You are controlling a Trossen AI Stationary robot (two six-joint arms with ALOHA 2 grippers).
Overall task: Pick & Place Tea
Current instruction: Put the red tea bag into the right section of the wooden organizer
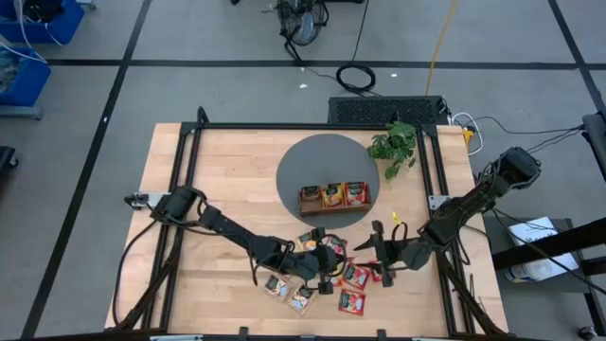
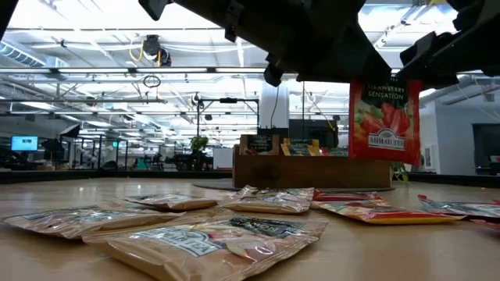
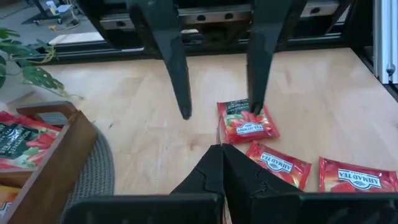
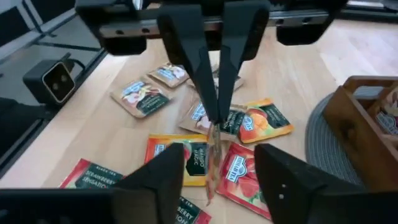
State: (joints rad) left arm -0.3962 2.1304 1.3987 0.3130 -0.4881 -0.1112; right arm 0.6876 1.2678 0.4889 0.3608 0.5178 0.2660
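Nearest the table's front edge, loose tea packets (image 2: 211,242) are lying flat on the wood, beige ones in front. Red ones (image 1: 352,301) are lying just beyond and to the right-arm side. None of them are being touched.

Above that pile, the left gripper (image 4: 214,121) is pinching one red strawberry packet (image 2: 383,117) by its top edge, fingers squeezed narrow. The packet is hanging upright, clear of the table. The right gripper (image 3: 221,112) is sitting right opposite with its fingers spread wide either side of the hanging packet. It is gripping nothing.

Farther back, the wooden tray (image 1: 331,207) is standing on the grey round mat (image 1: 303,161), with packets upright in all three compartments. The compartment on the right-arm side is looking red. The plant (image 1: 396,147) is sitting behind the tray, at the mat's far right.

Judging the step: the left arm is carrying the packet, and the placing in the tray is not yet done.

Risks:
- The grip is taking only a thin strip of the top edge, so a quick swing could be slipping the packet out.
- The right fingers are flanking the packet closely, so moving the left arm off before they clear could be snagging or twisting it.
- The packet is limp and the compartments are already partly filled, so its lower edge could be catching on the tray rim or folding over packets inside.
- The compartments are adjacent, so a drift sideways could be dropping the red packet into the orange slot.
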